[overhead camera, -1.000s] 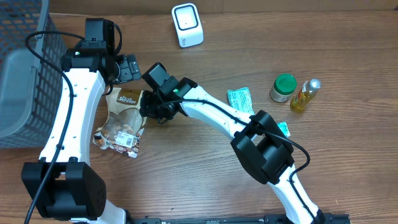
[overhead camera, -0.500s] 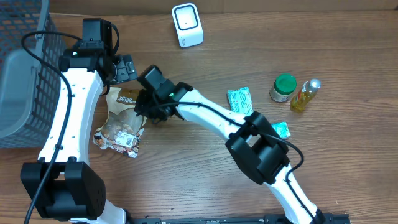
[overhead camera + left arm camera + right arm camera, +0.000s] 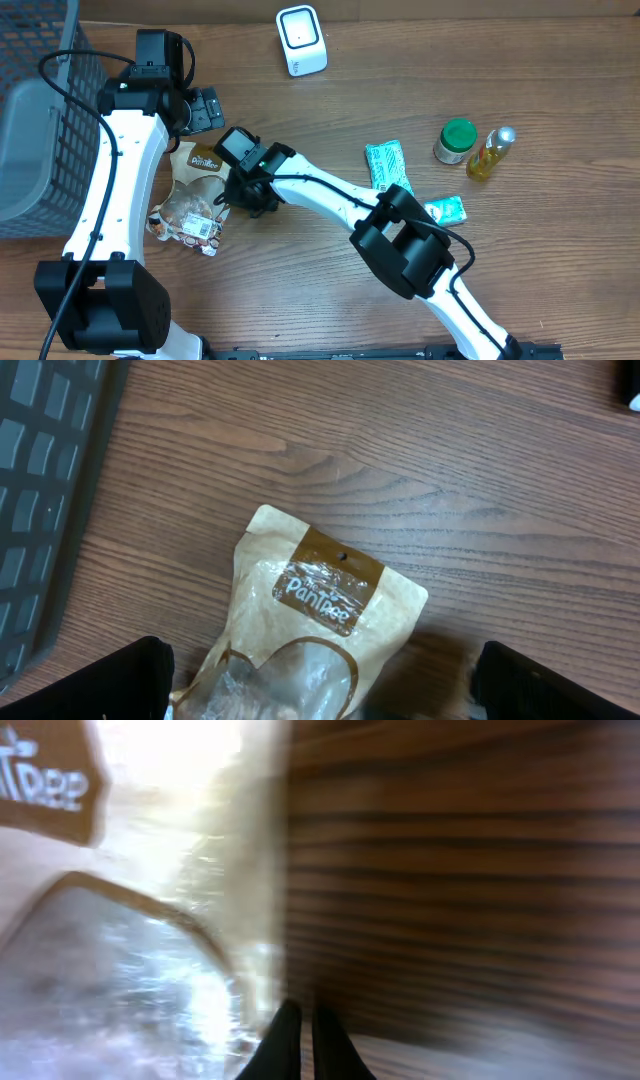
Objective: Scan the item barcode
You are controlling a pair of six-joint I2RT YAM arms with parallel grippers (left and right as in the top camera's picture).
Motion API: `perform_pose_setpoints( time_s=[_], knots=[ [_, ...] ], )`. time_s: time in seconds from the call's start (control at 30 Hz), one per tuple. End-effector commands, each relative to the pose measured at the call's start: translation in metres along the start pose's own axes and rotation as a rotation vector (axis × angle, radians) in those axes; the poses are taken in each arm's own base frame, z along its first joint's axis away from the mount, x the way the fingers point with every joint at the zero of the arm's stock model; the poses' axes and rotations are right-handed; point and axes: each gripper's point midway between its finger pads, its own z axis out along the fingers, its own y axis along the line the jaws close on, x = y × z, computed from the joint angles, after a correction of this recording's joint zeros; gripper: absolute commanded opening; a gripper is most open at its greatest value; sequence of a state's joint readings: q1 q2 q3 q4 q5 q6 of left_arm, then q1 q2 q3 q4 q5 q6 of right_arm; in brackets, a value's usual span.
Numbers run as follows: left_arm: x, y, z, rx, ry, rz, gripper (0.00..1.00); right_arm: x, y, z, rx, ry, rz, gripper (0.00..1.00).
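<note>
- The snack pouch [image 3: 195,190] lay flat, label up. What looked like its barcode sticker [image 3: 204,226] sat at the pouch's lower end, far from the scanner [image 3: 301,40] beyond the pouch's top.
- The right gripper [image 3: 300,1042] met the pouch's right edge with its fingers pressed together — probably to wedge under the rim. Whether it had pinched any film was unclear.
- The left gripper [image 3: 207,108] hovered over the pouch's top end, jaws spread wide — likely placed to receive it.
</note>
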State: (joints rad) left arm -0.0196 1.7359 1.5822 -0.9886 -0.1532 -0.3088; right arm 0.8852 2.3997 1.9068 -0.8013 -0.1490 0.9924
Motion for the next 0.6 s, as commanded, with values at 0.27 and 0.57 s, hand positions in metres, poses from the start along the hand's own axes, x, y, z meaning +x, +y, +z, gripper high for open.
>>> perform_pose_setpoints(
  time_s=[0.27,0.57],
  knots=[
    [-0.001,-0.005,-0.002,0.013,-0.005,-0.005,1.0,-0.051,-0.146,-0.017,0.464,-0.06,0.08,0.04],
    [-0.001,-0.005,-0.002,0.013,-0.005,-0.005,1.0,-0.094,-0.188,-0.032,0.466,-0.06,0.145,0.16]
  ],
)
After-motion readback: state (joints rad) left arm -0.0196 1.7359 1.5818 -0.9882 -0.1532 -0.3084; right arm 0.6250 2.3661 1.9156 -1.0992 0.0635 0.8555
